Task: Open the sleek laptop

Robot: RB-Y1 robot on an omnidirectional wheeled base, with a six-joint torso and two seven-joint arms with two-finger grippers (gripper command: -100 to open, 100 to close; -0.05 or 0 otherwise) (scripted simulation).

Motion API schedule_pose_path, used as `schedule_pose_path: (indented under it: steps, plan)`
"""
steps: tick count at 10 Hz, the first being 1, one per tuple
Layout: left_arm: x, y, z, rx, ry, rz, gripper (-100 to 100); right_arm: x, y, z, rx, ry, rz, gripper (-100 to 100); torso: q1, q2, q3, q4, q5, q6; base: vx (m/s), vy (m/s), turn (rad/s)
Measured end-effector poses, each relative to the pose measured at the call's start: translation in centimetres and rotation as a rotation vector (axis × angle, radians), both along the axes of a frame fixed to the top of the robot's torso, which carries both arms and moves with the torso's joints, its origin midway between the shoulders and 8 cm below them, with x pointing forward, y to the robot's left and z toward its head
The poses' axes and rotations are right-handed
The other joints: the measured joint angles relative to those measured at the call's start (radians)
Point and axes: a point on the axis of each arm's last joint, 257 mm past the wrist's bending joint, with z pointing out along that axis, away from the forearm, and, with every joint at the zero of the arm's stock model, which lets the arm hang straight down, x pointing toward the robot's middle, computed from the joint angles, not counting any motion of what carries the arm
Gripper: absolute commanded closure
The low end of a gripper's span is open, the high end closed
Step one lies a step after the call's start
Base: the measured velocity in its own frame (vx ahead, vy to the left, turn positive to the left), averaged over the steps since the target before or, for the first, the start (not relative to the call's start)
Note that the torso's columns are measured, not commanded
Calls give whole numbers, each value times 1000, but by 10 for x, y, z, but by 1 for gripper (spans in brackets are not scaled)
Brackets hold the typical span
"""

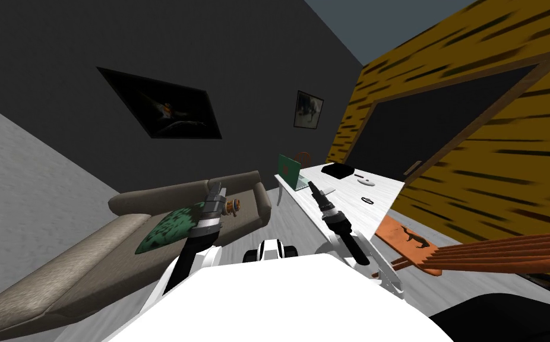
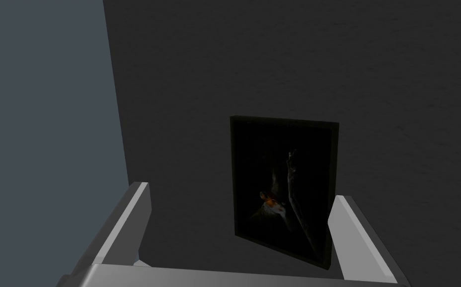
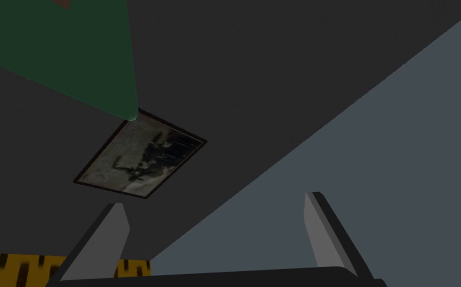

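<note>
The laptop (image 1: 290,171) stands at the far left corner of the white table (image 1: 354,208), its green lid raised from the light base. My right gripper (image 1: 314,189) is just in front of it, a little to its right, pointing up past it. In the right wrist view the lid's green corner (image 3: 75,55) lies ahead and off to one side of that gripper (image 3: 215,200), whose fingers stand open with nothing between them. My left gripper (image 1: 217,190) is raised over the sofa; the left wrist view shows this gripper (image 2: 239,194) open and empty.
A beige sofa (image 1: 89,261) with a green cushion (image 1: 170,228) runs along my left. On the table sit a black box (image 1: 336,170) and small white items (image 1: 367,183). An orange slatted chair (image 1: 493,252) stands at the right, before the striped wall's dark door (image 1: 434,127).
</note>
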Motion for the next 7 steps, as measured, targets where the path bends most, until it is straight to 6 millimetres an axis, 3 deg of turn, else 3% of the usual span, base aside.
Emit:
schedule_pose_path:
  steps: [7]
  plan:
    - [0, 0, 0, 0, 0, 0, 0, 10, -31, -19, -371, 33, -94, -100, 0, 1, 0, 0, 0, 0, 58, 36, 19]
